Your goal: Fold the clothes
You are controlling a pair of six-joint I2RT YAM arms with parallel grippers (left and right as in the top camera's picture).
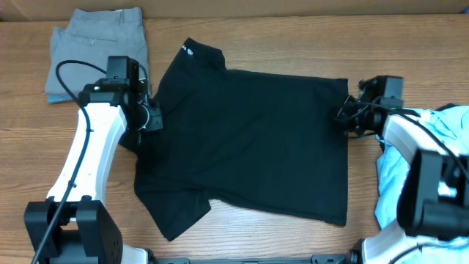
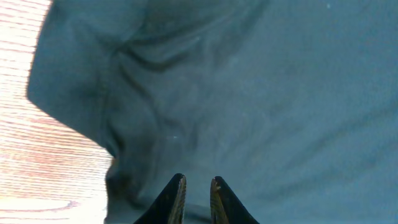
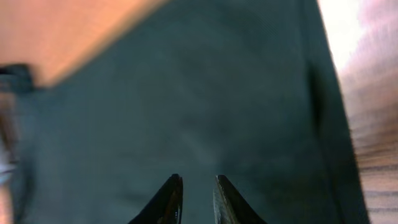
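Observation:
The black shirt lies spread flat on the wooden table, collar at the left and hem to the right. My left gripper sits above the shirt's collar end. In the left wrist view its jaws stand a narrow gap apart over wrinkled black cloth, with nothing between them. My right gripper is at the upper end of the hem. Its jaws are also narrowly apart above the black cloth. A light blue tee lies bunched at the far right.
Folded grey trousers rest at the table's upper left, just behind the left arm. Bare wood shows left of the sleeve and beyond the hem. The right arm partly covers the blue tee.

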